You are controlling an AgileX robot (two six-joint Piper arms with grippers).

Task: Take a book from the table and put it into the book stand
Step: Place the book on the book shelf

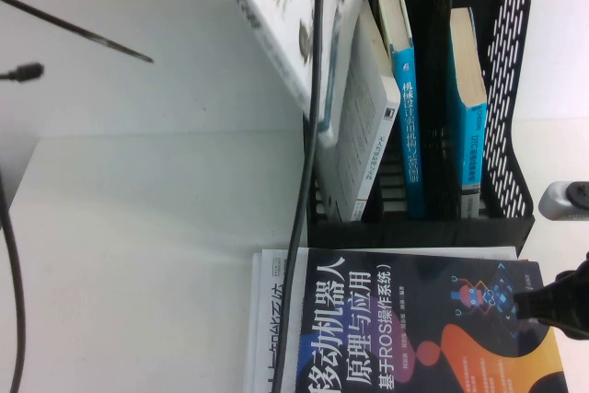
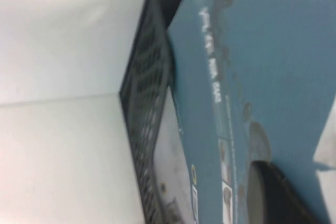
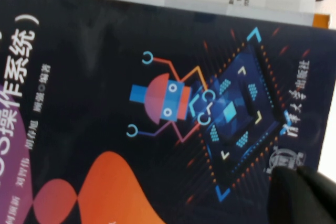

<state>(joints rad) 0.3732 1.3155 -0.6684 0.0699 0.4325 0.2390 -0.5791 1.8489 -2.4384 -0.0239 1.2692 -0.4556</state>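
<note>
Books fill the black book stand [image 1: 515, 89] at the far right of the white surface [image 1: 138, 255]: two teal-spined ones upright, a white one [image 1: 361, 126] leaning. The book [image 1: 290, 16] (white-grey cover, bold black title) hangs tilted over the stand's leftmost slot. Left hand [image 2: 278, 192] shows only as a dark shape against its blue side; grip cannot be told. Right hand [image 1: 552, 306] hovers over the navy-and-orange robot book [image 1: 414, 329], grip likewise unclear.

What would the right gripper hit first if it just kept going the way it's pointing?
Most likely the dark robot book: the right gripper hangs over its cover near the corner, aimed down at it. Depth is unclear. The left gripper itself is out of sight, carrying the book towards the book stand.
</note>
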